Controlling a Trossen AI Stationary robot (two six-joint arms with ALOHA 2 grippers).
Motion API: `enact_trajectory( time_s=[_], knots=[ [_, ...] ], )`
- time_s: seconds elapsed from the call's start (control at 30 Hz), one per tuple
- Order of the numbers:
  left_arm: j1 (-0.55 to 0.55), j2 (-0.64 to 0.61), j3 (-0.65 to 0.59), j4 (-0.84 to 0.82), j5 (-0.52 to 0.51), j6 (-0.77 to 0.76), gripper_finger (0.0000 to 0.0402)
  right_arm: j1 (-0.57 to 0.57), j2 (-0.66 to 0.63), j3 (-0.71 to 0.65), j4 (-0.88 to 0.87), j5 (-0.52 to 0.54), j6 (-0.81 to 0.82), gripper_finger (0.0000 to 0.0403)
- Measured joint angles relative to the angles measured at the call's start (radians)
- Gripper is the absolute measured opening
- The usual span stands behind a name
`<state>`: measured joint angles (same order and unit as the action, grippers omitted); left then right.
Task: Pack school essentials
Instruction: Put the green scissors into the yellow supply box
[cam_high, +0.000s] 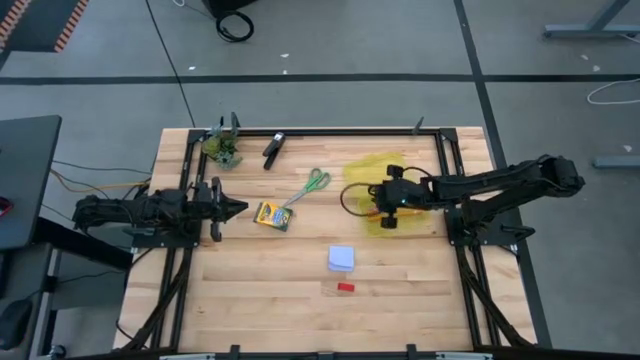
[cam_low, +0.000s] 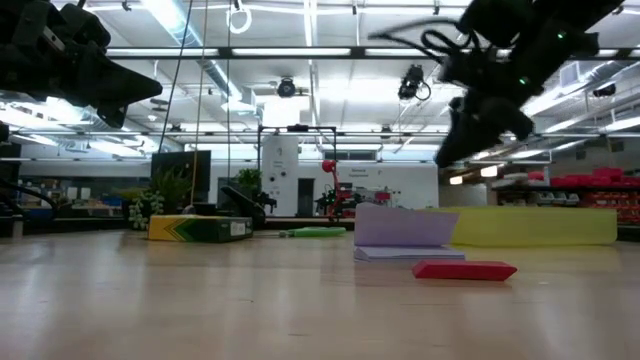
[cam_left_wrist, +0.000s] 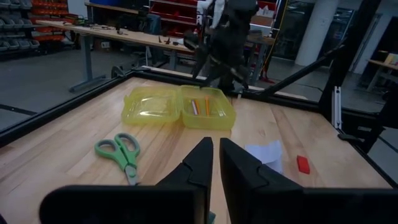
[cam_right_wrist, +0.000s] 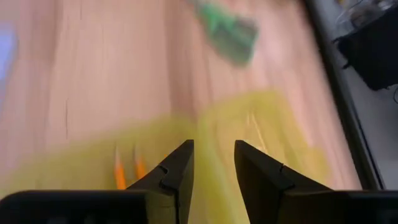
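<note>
A yellow see-through box (cam_high: 385, 190) lies open on the table's right half, its lid (cam_left_wrist: 152, 106) flat beside its base (cam_left_wrist: 208, 109). Two thin orange sticks (cam_right_wrist: 118, 174) lie in the base; I cannot make out the pink-purple pen. My right gripper (cam_right_wrist: 214, 162) hovers open just above the box (cam_high: 385, 200). My left gripper (cam_high: 235, 208) is shut at the left side, pointing at the yellow-green crayon box (cam_high: 272, 215). The green-handled scissors (cam_high: 312, 185), pale blue note pad (cam_high: 342, 258) and red eraser (cam_high: 345, 287) lie flat on the wood.
A black clip-like object (cam_high: 273, 150) and a small green leafy clump (cam_high: 225, 148) sit near the far edge. A black frame (cam_high: 440, 150) rims the wooden table. Bare wood stretches along the near side, beyond the eraser (cam_low: 463, 270).
</note>
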<state>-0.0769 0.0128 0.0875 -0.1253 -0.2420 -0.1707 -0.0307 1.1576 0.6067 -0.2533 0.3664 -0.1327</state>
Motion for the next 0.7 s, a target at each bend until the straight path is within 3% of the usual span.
enact_trajectory(
  time_s=[0.37,0.5,0.7],
  knots=[
    [0.000,0.000,0.000,0.000,0.000,0.000,0.0028,-0.001,0.000,-0.006,0.408,-0.001,0.114,0.0122],
    [0.000,0.000,0.000,0.000,0.000,0.000,0.0030,-0.011,0.025,0.000,0.438,-0.021,0.189,0.0122],
    [0.000,0.000,0.000,0.000,0.000,0.000,0.0036,-0.066,0.169,0.067,0.425,-0.152,0.214,0.0122]
  ],
)
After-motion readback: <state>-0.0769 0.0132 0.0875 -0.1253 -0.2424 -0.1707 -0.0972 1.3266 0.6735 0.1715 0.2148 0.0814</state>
